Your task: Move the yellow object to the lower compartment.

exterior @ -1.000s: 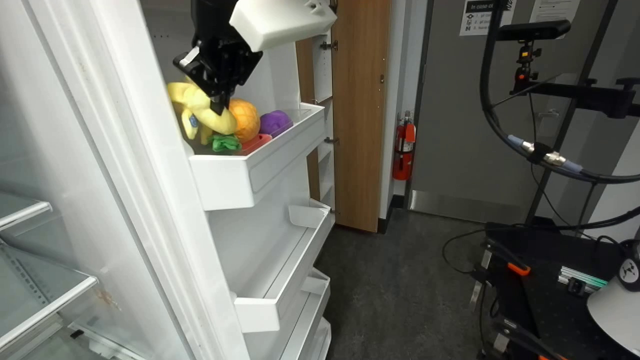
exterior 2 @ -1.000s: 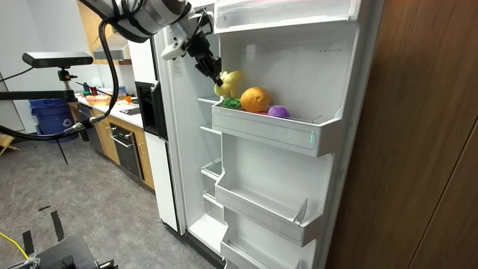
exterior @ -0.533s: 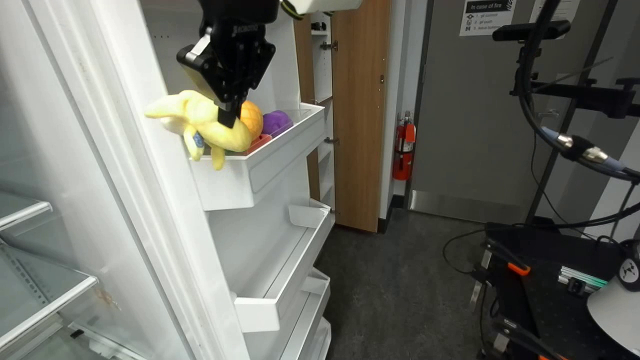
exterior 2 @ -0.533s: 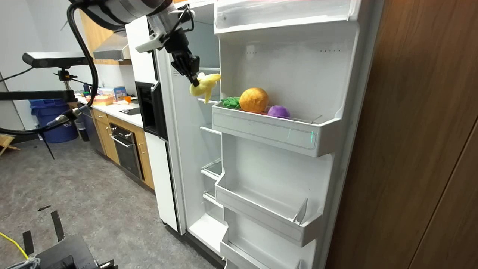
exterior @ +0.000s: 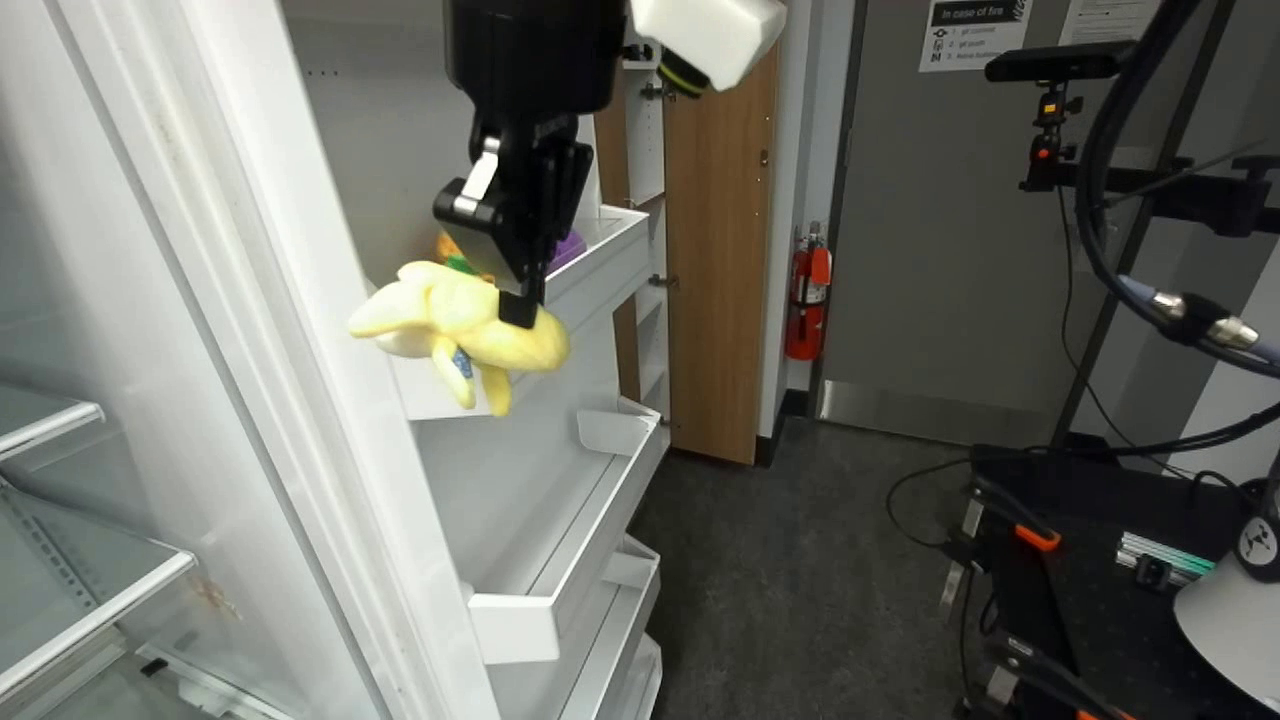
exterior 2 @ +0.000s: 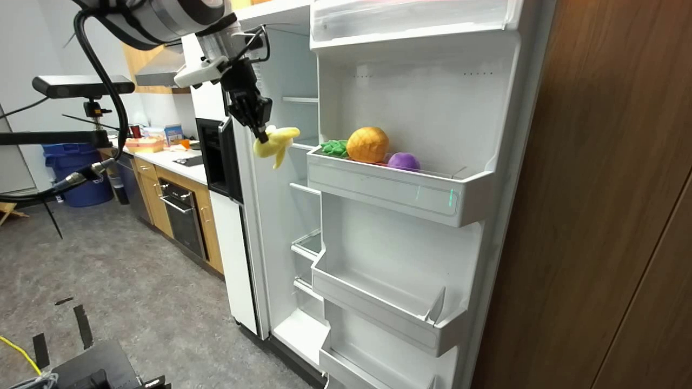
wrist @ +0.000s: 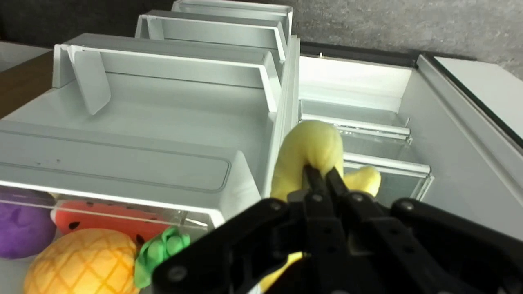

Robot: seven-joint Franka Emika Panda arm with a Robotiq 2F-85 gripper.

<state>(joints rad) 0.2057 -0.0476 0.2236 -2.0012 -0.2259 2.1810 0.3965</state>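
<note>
The yellow object, a soft pale yellow plush banana, hangs in the air in both exterior views point(exterior: 445, 300) point(exterior 2: 278, 141) and fills the middle of the wrist view point(wrist: 310, 141). My gripper point(exterior: 522, 305) point(exterior 2: 263, 136) point(wrist: 323, 173) is shut on it, with both fingertips pinching a fold. The banana is tilted, and the fingers hide part of it. It is outside the upper door bin, near the bin's end by the fridge opening. The lower compartment, a white door bin point(exterior: 515, 630) point(exterior 2: 373, 305) point(wrist: 179, 69) with a slanted front, is below the banana and holds nothing visible.
The upper door bin point(exterior 2: 389, 186) holds an orange pineapple toy point(exterior 2: 367, 145) with green leaves point(exterior 2: 334, 148), a purple toy point(exterior 2: 403, 161) and a red watermelon piece point(wrist: 106, 216). A divider point(wrist: 92, 81) stands in the lower bin. Fridge shelves point(exterior: 100, 620) lie beside the door.
The gripper has lifted the banana out of the upper bin, carried it outward past the bin's end, then lowered it. The other toys are now mostly hidden in an exterior view.
</note>
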